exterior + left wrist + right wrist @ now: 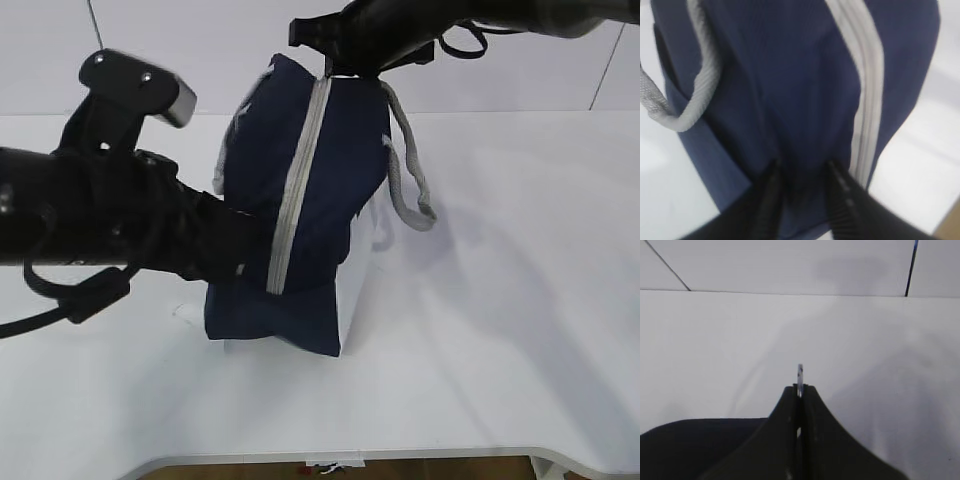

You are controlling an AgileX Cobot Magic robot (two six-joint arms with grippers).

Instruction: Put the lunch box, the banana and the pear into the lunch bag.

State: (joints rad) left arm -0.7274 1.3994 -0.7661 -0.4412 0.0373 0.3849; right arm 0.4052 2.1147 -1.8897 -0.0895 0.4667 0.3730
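The navy lunch bag stands on the white table with its grey zipper running closed down the front. My right gripper is at the bag's top end, shut on the thin grey end of the zipper tape. My left gripper is against the bag's lower left side; its fingers stand apart with navy fabric between them, blurred. The lunch box, the banana and the pear are out of view.
A grey webbing handle hangs off the bag's right side, and another handle loops at its left. The white table stretches to the right, and its front edge is near.
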